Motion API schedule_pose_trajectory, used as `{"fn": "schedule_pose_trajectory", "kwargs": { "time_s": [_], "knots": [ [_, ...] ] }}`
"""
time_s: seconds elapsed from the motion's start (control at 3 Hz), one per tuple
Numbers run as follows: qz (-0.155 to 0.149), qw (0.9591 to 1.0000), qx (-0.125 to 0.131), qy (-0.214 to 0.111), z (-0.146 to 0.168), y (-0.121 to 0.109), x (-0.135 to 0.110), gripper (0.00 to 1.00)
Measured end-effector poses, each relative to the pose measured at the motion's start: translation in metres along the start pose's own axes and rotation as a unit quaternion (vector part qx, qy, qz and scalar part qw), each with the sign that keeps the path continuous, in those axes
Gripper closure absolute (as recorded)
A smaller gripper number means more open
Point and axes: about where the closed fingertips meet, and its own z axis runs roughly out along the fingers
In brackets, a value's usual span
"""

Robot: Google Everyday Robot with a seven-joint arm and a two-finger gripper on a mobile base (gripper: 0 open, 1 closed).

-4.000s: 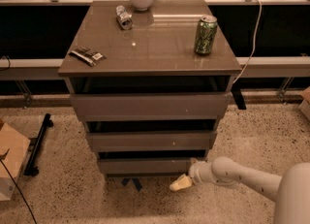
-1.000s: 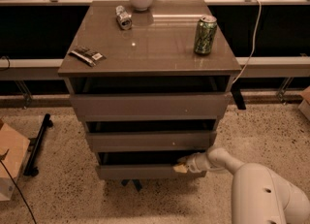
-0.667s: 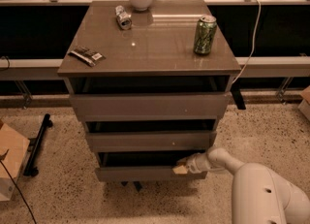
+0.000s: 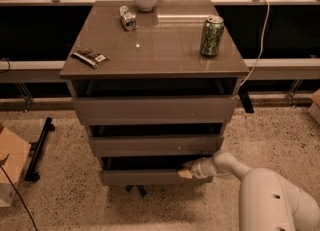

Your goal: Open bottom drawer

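1. The bottom drawer (image 4: 145,177) is the lowest one under the desk (image 4: 165,50), with a dark gap above its top edge.
2. The claw (image 4: 187,170) is on this edge, at its 3 o'clock end; I cannot tell how far it is open.
3. Speckled floor (image 4: 75,200) lies at 6 o'clock.

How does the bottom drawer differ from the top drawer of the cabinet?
The bottom drawer has a shorter, narrower-looking front than the top drawer. The gripper is at the bottom drawer's upper right edge; nothing touches the top drawer. Both have flat grey fronts without handles.
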Motion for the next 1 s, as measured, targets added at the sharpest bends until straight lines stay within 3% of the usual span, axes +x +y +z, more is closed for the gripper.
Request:
{"fn": "schedule_pose_trajectory", "kwargs": {
  "time_s": [0.33, 0.67, 1.0],
  "knots": [
    [-0.019, 0.9996, 0.006, 0.022, 0.005, 0.001, -0.001, 0.0],
    [-0.033, 0.9983, 0.015, 0.046, 0.008, 0.001, 0.002, 0.0],
    [-0.041, 0.9958, 0.022, 0.079, 0.012, 0.003, 0.012, 0.19]
  ]
}}
